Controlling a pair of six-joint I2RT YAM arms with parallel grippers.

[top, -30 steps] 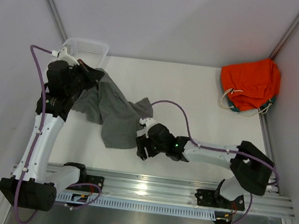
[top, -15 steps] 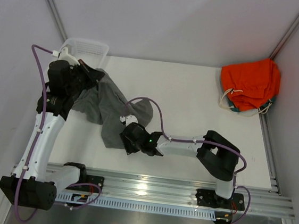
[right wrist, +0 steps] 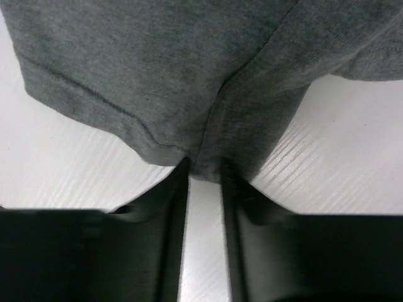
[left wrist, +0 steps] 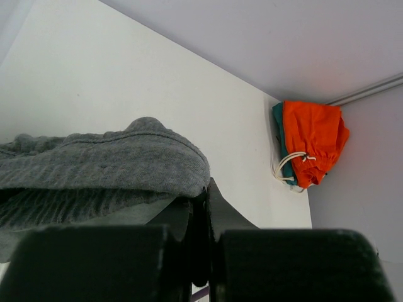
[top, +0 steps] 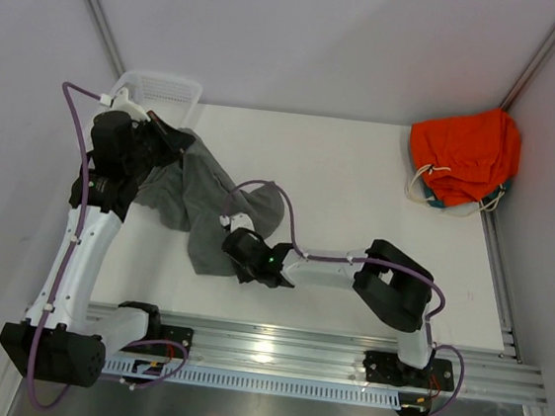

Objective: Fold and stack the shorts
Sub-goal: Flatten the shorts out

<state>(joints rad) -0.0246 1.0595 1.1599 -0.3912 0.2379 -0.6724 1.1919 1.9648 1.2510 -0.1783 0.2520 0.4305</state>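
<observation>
The left arm has hold of the shorts [top: 203, 205], which sprawl over the left half of the counter [top: 358, 197]. The left jaws, up at the far-left corner just beside a white basket [top: 156, 86], are pressed together with grey cloth caught in them. From the left wrist view the fabric drapes over them, lifted off the surface. The right jaws sit low at the near hem, closing on a small fold of it — the right wrist view shows that fold bunched between the two fingertips [right wrist: 173, 189], with bare counter beneath. Between the two arms the shorts lie crumpled and twisted. An orange garment [top: 462, 148] with a white drawstring is heaped in the far-right corner, well apart.
</observation>
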